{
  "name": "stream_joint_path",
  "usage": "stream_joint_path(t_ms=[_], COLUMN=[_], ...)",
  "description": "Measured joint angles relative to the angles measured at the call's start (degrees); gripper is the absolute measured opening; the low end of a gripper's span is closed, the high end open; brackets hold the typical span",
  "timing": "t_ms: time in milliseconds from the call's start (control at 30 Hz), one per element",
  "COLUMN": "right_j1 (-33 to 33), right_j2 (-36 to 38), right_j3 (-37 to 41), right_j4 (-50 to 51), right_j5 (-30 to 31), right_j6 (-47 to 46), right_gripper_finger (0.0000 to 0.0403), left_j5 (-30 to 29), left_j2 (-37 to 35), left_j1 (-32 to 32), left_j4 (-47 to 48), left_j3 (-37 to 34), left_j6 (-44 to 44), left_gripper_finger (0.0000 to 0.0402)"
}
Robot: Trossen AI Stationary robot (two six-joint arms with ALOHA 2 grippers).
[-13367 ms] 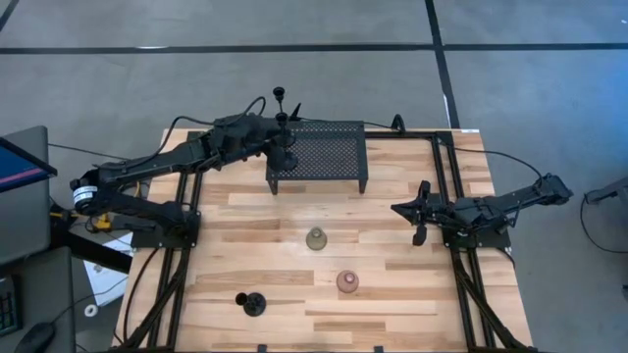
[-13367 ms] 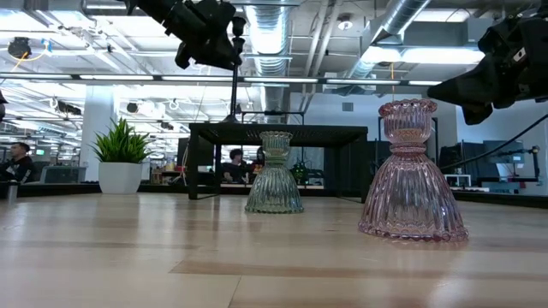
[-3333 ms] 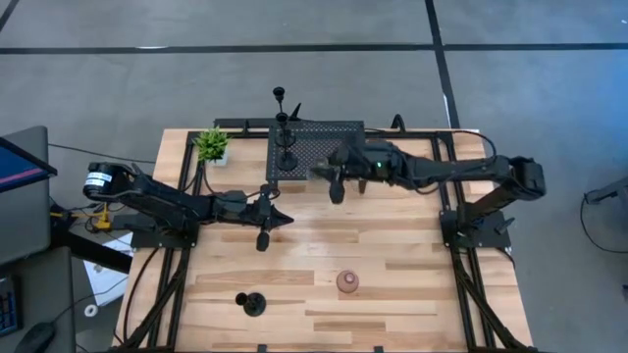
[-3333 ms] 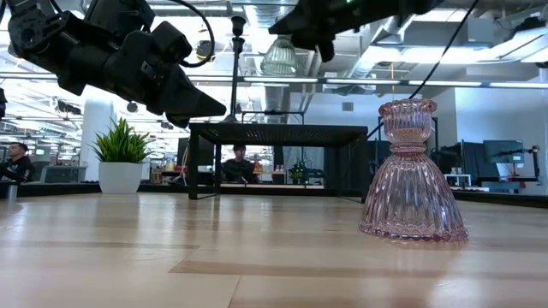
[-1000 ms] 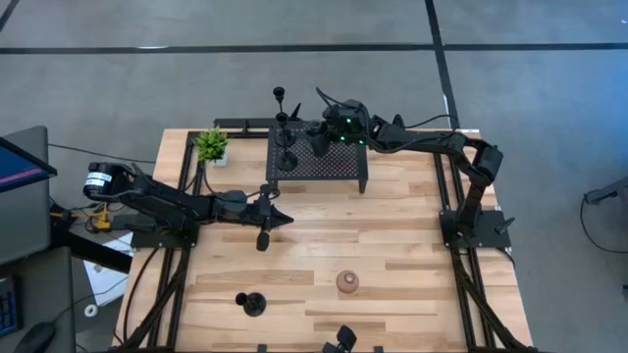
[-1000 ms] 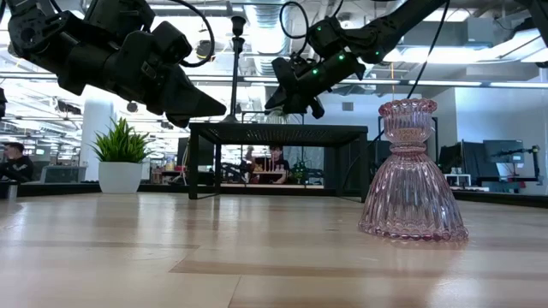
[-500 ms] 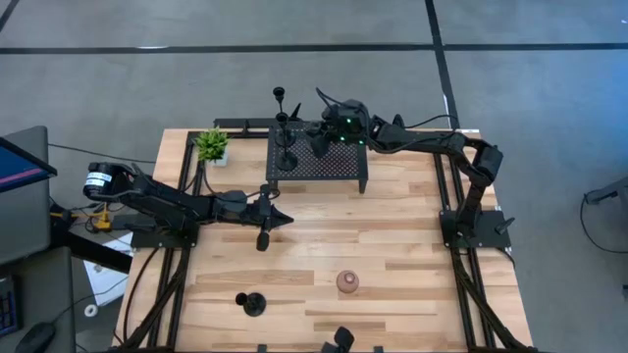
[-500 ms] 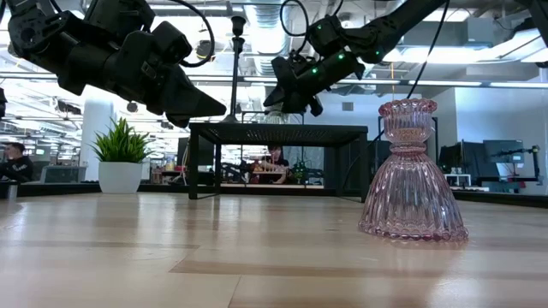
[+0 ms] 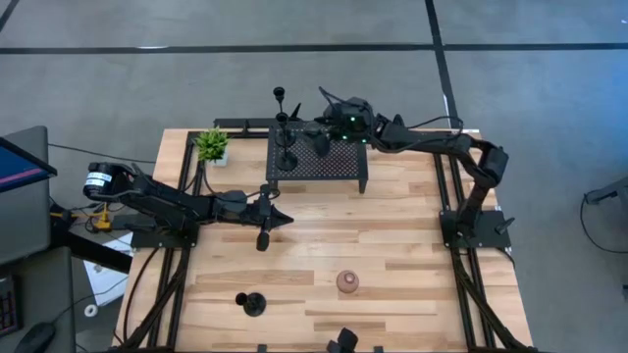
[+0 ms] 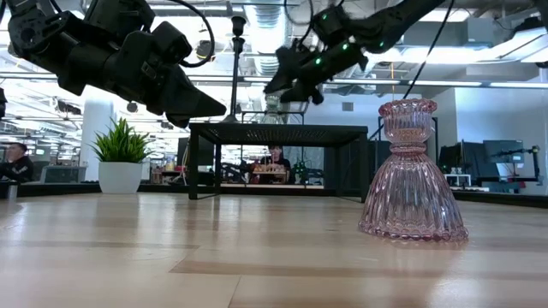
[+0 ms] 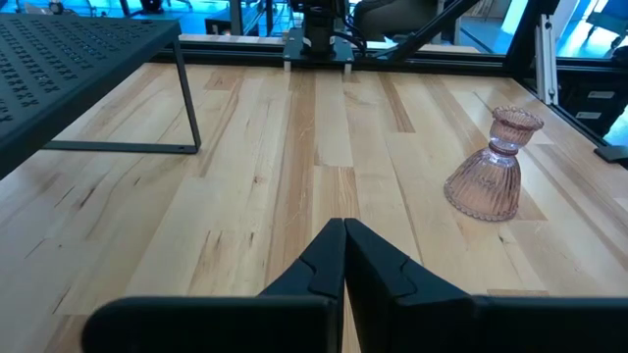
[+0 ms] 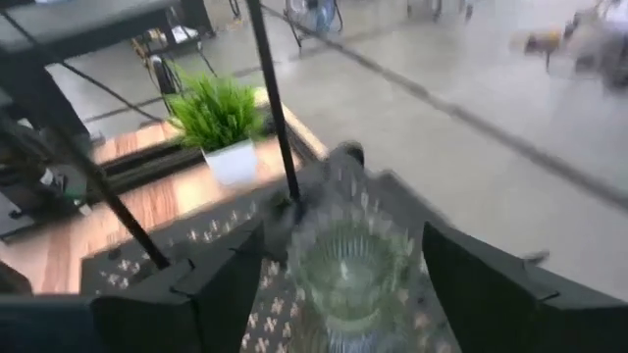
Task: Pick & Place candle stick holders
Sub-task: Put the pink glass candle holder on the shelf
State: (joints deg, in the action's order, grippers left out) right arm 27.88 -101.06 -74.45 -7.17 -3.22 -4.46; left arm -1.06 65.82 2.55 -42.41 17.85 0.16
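Now the right gripper (image 9: 320,138) hangs over the black perforated stand (image 9: 339,169) at the desk's far edge, its fingers (image 12: 221,284) spread either side of the green holder (image 12: 350,270), a ribbed, translucent glass bell standing upright on the mesh with its open cup facing up (whether the pads touch it I cannot tell). Two slim black holders (image 9: 285,152) stand upright at the stand's left end, near the plant (image 9: 211,144). Nearer, the pink holder (image 10: 413,174), ribbed glass of the same bell shape, stands upright on the wooden desk (image 9: 392,245) towards the near edge, with a short black holder (image 9: 251,303) to its left. Mid-desk, the left gripper (image 9: 266,222) hovers, fingers pressed together.
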Motion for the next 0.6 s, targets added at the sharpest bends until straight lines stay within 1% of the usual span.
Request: stream_joint_path(t_ms=[133,267,467,600], right_j1=[-0.13,-0.92,-3.96,-8.56], right_j2=[5.30,12.63,23.98,29.87], right_j3=[-0.05,-0.07,-0.07,-0.07], right_j4=[5.18,12.95,29.45,41.14], right_j5=[-0.01,-0.20,-4.25,-7.19], right_j6=[2.61,3.57,3.57,3.59], right_gripper_finger=[0.0270,0.0270,0.0260,0.0242], left_j5=[0.00,-0.01,-0.02,0.00], left_j2=[0.00,0.00,0.00,0.00], left_j1=[0.00,0.00,0.00,0.00], left_j4=[0.06,0.15,0.17,0.17], left_j3=[0.00,0.00,0.00,0.00], left_j6=[0.00,0.00,0.00,0.00], left_gripper_finger=[0.0008,0.0008,0.0008,0.0008])
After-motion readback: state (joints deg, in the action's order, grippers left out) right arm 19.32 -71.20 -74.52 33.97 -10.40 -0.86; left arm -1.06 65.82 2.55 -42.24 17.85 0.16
